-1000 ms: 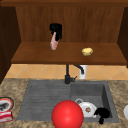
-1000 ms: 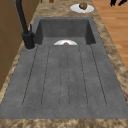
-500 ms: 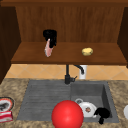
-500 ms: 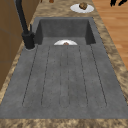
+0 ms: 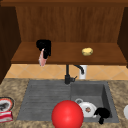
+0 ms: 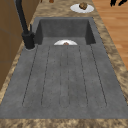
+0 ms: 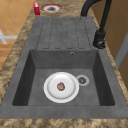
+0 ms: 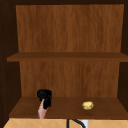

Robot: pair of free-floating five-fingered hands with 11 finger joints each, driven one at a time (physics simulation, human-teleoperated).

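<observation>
My left hand (image 5: 44, 47) hangs in front of the cabinet's lower shelf (image 5: 67, 58), at its left part. Its fingers are curled round a pale pink, elongated object (image 5: 42, 59) that dangles below the shelf edge. The upper view shows the same left hand (image 8: 45, 96) and pink object (image 8: 42, 111). A small yellow lump (image 5: 87, 51) lies on the shelf to the right. My right hand (image 5: 102, 114) hovers low in front of the counter, holding nothing; a white plate (image 5: 87, 109) is in the basin. Dark fingers of a hand (image 6: 117, 2) appear in the left side view.
A black faucet (image 5: 67, 75) stands behind the sink. A red ball (image 5: 67, 115) sits front and centre. The plate (image 7: 61, 87) in the basin carries a brown crumb, next to the drain (image 7: 82, 80). A plate (image 5: 5, 104) and red box (image 7: 36, 8) are on the left counter. Another plate (image 6: 82, 7) is on the right counter.
My left hand has moved left and downward along the shelf front with the pink object still in it. The right hand has stayed put.
</observation>
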